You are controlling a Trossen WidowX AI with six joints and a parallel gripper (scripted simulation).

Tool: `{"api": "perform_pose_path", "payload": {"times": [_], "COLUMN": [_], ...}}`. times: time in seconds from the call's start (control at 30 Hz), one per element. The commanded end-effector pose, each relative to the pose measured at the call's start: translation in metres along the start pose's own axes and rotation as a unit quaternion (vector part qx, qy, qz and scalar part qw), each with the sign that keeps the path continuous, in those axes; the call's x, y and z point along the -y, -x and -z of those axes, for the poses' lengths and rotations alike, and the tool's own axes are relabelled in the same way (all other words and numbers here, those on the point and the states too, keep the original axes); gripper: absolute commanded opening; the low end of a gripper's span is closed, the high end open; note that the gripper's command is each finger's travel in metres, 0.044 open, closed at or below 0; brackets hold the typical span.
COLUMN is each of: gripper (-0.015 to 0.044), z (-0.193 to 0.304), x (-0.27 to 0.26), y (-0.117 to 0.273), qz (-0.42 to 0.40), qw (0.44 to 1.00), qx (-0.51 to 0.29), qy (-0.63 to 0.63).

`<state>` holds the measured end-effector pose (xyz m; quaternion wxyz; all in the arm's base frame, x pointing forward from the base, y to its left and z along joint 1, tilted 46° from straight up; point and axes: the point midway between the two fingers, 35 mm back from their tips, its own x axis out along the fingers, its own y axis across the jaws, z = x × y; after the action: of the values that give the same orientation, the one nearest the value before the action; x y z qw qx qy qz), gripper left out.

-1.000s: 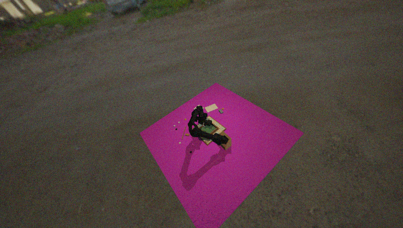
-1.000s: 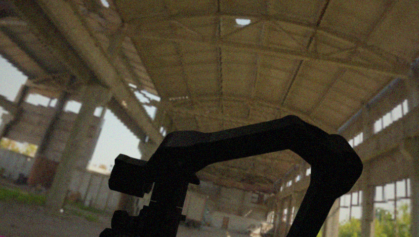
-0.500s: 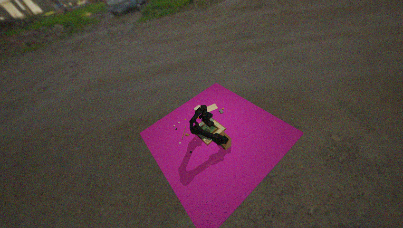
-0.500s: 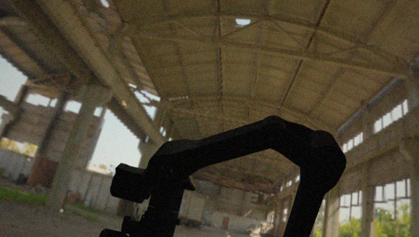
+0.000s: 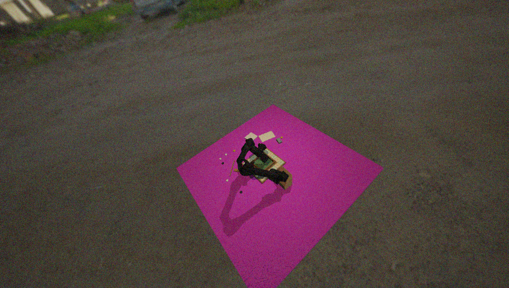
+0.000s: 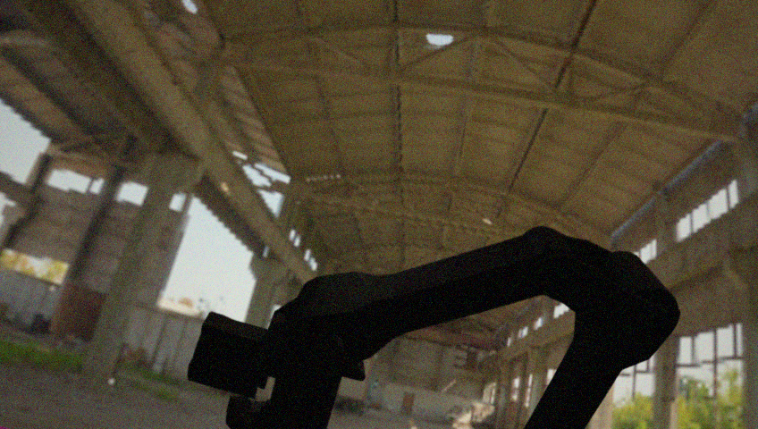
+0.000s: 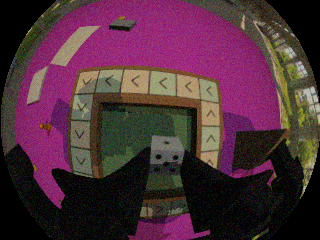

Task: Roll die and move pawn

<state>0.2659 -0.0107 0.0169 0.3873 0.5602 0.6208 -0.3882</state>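
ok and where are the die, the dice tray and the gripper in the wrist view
die [image 7: 166, 145]: wrist view, its upper face
dice tray [image 7: 135, 132]: wrist view, its green floor
gripper [image 7: 164, 152]: wrist view, midway between its fingertips

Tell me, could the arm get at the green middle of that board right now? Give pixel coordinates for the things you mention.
Probably yes: the wrist view shows the gripper [image 7: 164, 152] over the dice tray [image 7: 135, 130], with nothing seen between them except the die [image 7: 167, 145] in its fingers. How high it hangs, I can't tell.
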Motion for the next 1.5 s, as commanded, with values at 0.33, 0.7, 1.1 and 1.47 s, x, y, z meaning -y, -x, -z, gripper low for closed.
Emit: {"api": "perform_pose_path", "payload": {"times": [0.33,0.7,1.1,1.47], "gripper": [0.0000,0.0000,0.0000,0.0236], "z": [0.000,0.012,0.012,0.011], "x": [0.002,-0.005,-0.004,-0.004], "y": [-0.003,0.043,0.040,0.042], "qz": [-0.040,-0.052,-0.053,-0.053], "qw": [0.977,0.972,0.973,0.973], "qx": [0.208,0.228,0.225,0.225], "qy": [-0.022,-0.025,-0.026,-0.026]}}
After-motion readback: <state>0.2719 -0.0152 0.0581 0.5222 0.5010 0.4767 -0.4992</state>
